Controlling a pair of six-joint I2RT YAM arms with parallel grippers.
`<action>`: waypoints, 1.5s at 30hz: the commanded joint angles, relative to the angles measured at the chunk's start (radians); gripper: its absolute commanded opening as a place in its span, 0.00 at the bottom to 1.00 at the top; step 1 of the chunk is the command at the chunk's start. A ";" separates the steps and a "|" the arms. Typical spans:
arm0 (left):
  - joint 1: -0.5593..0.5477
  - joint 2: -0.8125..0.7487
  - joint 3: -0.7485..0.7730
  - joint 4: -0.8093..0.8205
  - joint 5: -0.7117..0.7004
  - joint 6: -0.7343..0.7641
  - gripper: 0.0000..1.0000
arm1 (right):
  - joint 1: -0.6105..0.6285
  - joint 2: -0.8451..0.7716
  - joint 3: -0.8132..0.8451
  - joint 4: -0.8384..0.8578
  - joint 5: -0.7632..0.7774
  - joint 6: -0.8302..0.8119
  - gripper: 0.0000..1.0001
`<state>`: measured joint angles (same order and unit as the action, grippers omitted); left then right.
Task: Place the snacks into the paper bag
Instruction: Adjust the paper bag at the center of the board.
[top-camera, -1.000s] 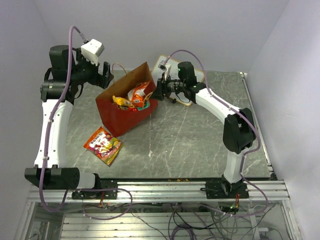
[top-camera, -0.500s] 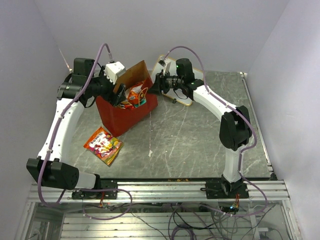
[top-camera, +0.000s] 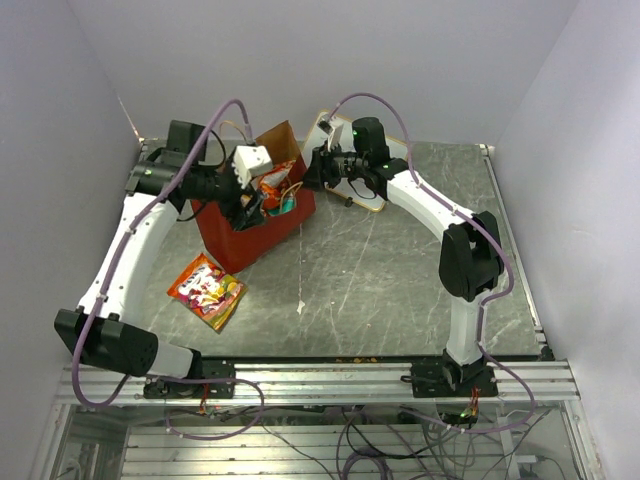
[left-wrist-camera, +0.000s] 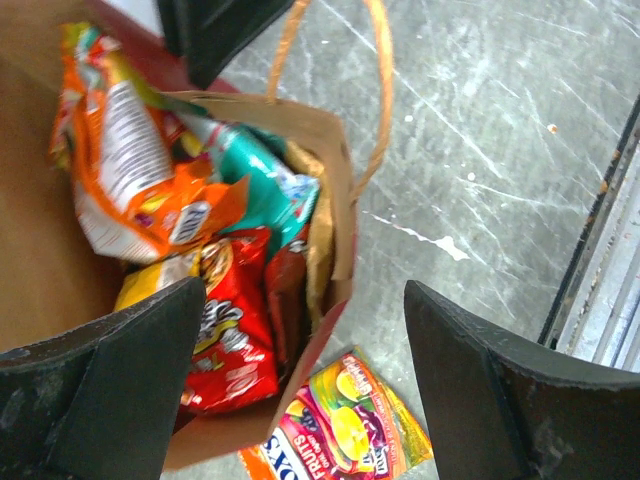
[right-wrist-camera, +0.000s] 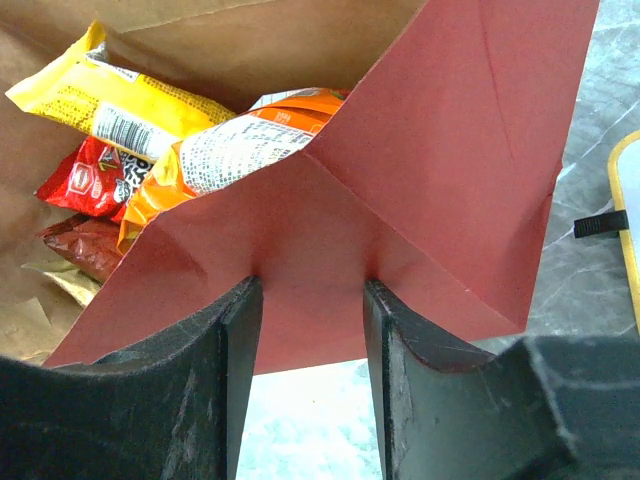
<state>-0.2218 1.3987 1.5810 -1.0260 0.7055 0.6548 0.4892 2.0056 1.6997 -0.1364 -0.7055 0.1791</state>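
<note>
The paper bag (top-camera: 238, 245) stands left of centre, red outside, brown inside (left-wrist-camera: 40, 230), mouth upward. It holds several snacks: an orange packet (left-wrist-camera: 120, 150), a teal one (left-wrist-camera: 262, 192), a red one (left-wrist-camera: 232, 345) and a yellow one (right-wrist-camera: 110, 108). One orange fruit-sweets packet (top-camera: 207, 290) lies on the table in front of the bag. My left gripper (top-camera: 250, 200) hangs open over the bag's mouth, holding nothing. One of its fingers is above the snacks, the other above the table. My right gripper (right-wrist-camera: 305, 285) is part open against the bag's red side wall (right-wrist-camera: 450, 150).
A white board with a yellow rim (top-camera: 327, 124) lies behind the bag, under the right arm. The bag's loop handle (left-wrist-camera: 372, 110) stands up from its mouth. A metal rail (left-wrist-camera: 610, 250) runs along the table's near edge. Grey walls stand close on the left and at the back.
My left arm has swung from behind the bag's left side to above its mouth. The right gripper has stayed on the bag's side wall.
</note>
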 joint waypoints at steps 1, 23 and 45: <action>-0.082 -0.012 -0.052 0.054 -0.108 0.012 0.87 | 0.000 0.010 0.031 -0.020 0.010 -0.001 0.45; -0.153 -0.084 -0.240 0.417 -0.506 -0.399 0.07 | -0.011 -0.190 -0.232 -0.034 -0.062 -0.331 0.60; -0.068 -0.104 -0.296 0.363 -0.286 -0.505 0.07 | 0.123 0.090 -0.056 0.121 -0.053 -0.068 0.48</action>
<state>-0.2932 1.2781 1.2812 -0.6754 0.3271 0.1501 0.6109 2.0922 1.6131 -0.0837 -0.7525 0.0597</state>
